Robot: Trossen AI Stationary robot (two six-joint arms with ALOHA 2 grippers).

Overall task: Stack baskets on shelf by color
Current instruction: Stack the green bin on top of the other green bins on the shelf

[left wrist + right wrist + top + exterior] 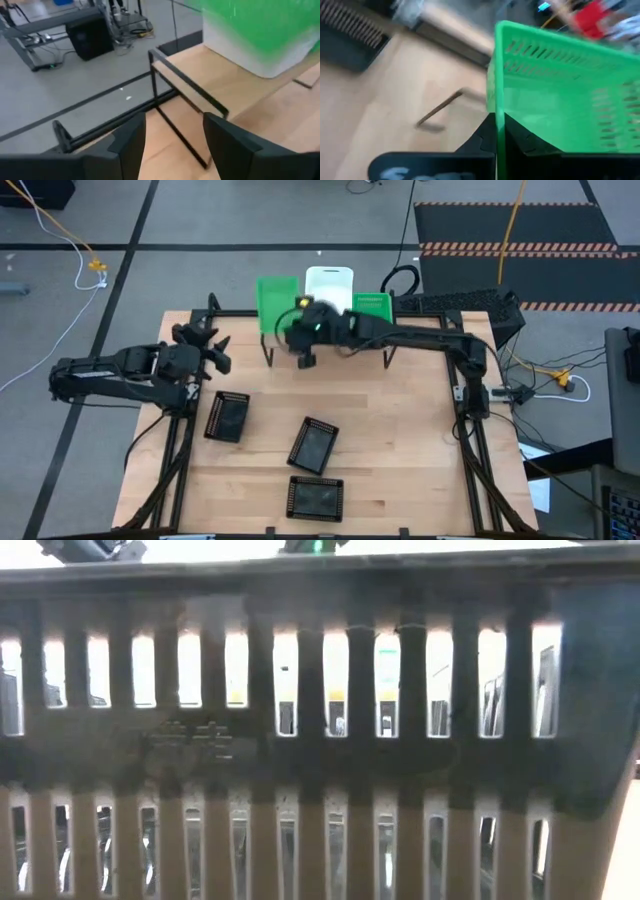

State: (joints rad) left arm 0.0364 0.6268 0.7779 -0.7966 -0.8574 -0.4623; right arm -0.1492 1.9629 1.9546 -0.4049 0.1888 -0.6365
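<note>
Overhead, the right gripper (pixel 303 340) clamps a green basket (pixel 560 95) by its wall above the shelf (pixel 210 85), while the open-fingered left gripper (pixel 212 350) waits nearby.

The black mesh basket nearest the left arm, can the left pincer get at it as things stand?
Probably yes. The left pincer is open and hovers high up behind that black mesh basket, with only bare tabletop between them. The right pincer is shut on a green basket over by the shelf, out of the way.
</note>
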